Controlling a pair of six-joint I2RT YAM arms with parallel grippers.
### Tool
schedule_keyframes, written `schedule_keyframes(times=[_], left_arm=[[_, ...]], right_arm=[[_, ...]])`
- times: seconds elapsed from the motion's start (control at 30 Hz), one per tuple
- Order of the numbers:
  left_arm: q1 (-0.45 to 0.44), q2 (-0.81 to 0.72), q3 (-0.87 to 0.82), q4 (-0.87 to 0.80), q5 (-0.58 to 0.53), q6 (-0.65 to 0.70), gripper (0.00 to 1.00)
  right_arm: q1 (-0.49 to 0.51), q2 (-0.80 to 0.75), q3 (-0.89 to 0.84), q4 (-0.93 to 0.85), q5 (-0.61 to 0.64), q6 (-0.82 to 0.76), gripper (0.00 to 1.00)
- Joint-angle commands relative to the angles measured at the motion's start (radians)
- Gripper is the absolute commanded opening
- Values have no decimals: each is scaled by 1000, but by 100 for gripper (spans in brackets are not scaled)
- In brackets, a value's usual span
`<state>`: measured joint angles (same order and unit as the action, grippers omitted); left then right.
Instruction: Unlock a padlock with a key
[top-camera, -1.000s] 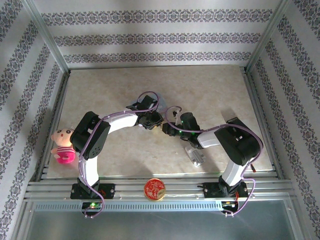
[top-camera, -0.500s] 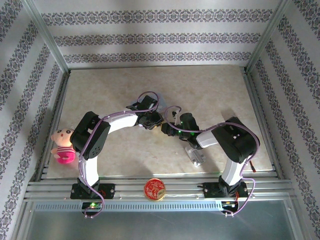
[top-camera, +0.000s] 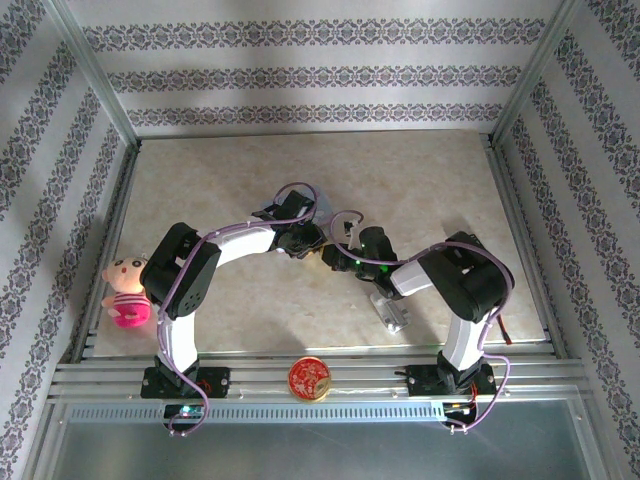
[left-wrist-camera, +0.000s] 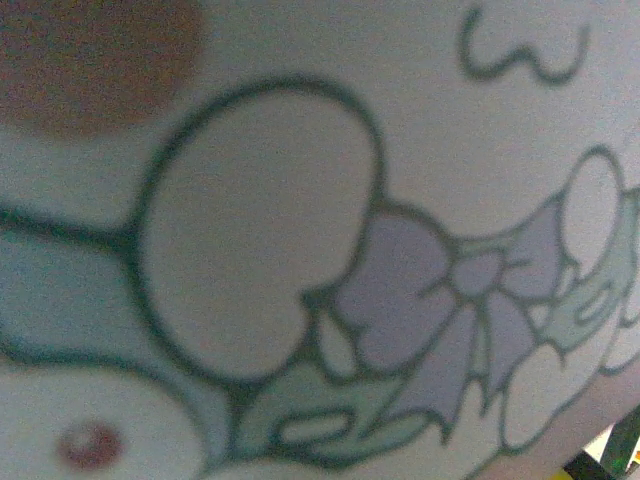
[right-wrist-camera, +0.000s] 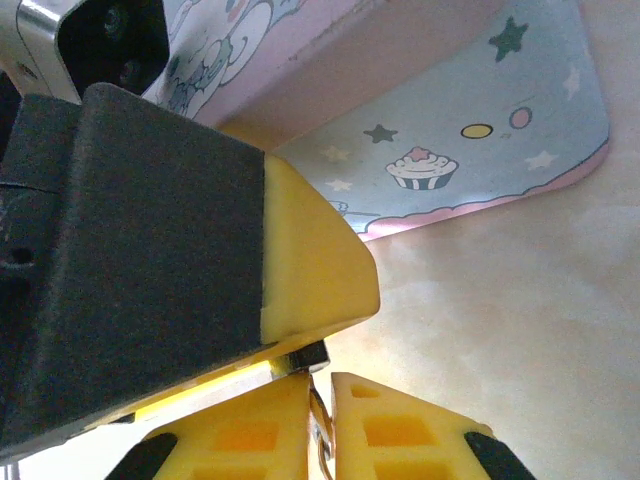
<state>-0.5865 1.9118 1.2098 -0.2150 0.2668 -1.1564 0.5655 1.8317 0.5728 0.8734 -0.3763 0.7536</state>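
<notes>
In the right wrist view my right gripper (right-wrist-camera: 320, 388) is shut on the key (right-wrist-camera: 321, 432), a thin metal sliver pinched between its two yellow fingertips. The key's tip meets the padlock (right-wrist-camera: 300, 357), a small dark metal piece just above it. The padlock is clamped under the big yellow pad (right-wrist-camera: 310, 270) of my left gripper, which comes in from the upper left. In the top view the left gripper (top-camera: 316, 243) and the right gripper (top-camera: 333, 257) meet tip to tip at mid-table; lock and key are too small to make out there.
A pale blue tin (right-wrist-camera: 470, 130) with cupcake and star prints lies right behind the grippers, and its blurred cartoon print (left-wrist-camera: 300, 250) sits close to the left wrist camera. A silver ridged block (top-camera: 390, 310) lies under the right forearm. A red-and-gold round tin (top-camera: 311, 378) and a plush doll (top-camera: 125, 290) sit at the near edge.
The right arm's elbow has drifted slightly left and the right gripper has edged toward the left one. The left arm has barely moved.
</notes>
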Motion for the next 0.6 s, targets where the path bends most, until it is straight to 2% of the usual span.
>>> schedule_keyframes(times=[0.0, 0.13, 0.23, 0.43, 0.57], left_arm=[[-6, -38, 2, 38, 58, 3, 14], [-6, -40, 0, 45, 62, 1, 14], [-6, -44, -2, 43, 59, 0, 14], [-4, -34, -4, 28, 42, -10, 15], [-5, -20, -10, 40, 53, -26, 17]], right_arm=[[0, 32, -4, 50, 20, 38, 12], [-1, 44, -2, 50, 25, 68, 10], [0, 43, -12, 50, 46, 72, 20], [20, -36, -33, -17, 98, -2, 23], [34, -98, -43, -66, 124, -52, 29]])
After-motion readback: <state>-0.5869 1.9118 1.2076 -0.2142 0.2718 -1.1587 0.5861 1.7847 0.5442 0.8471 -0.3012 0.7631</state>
